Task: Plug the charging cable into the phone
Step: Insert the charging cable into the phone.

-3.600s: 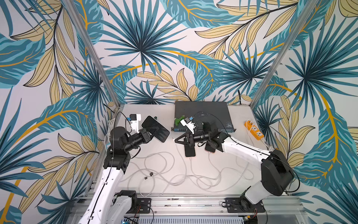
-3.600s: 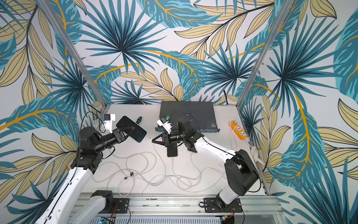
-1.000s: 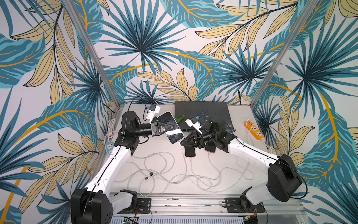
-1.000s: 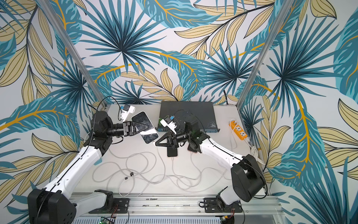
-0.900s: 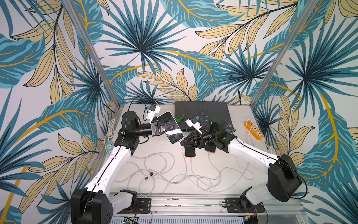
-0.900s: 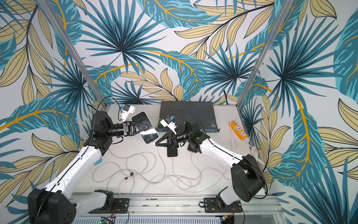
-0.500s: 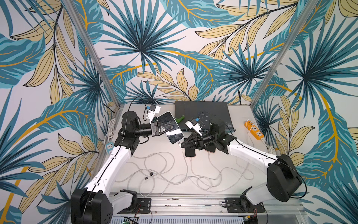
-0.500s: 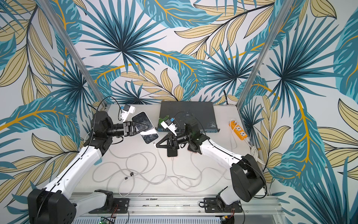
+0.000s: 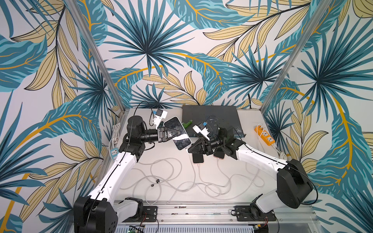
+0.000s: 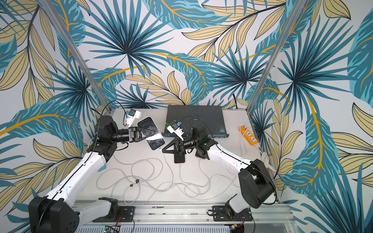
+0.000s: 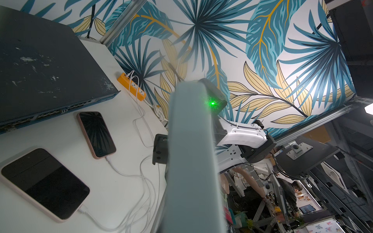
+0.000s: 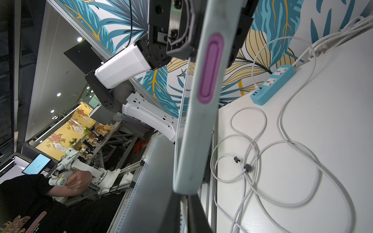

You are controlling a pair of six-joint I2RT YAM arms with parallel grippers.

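Over the white tabletop (image 9: 159,151), near its back edge, the left gripper (image 9: 170,134) pinches the dark-screened phone in a pale blue case (image 9: 178,133). The phone's long axis slants down towards the nearer right gripper (image 9: 189,149). That gripper is clamped narrow on the white charging-cable plug (image 9: 185,148), which touches the phone's lower end; whether it is seated is unclear.

Dark switch box (image 9: 222,113) at the back — orange power strip (image 9: 264,135) nearby.
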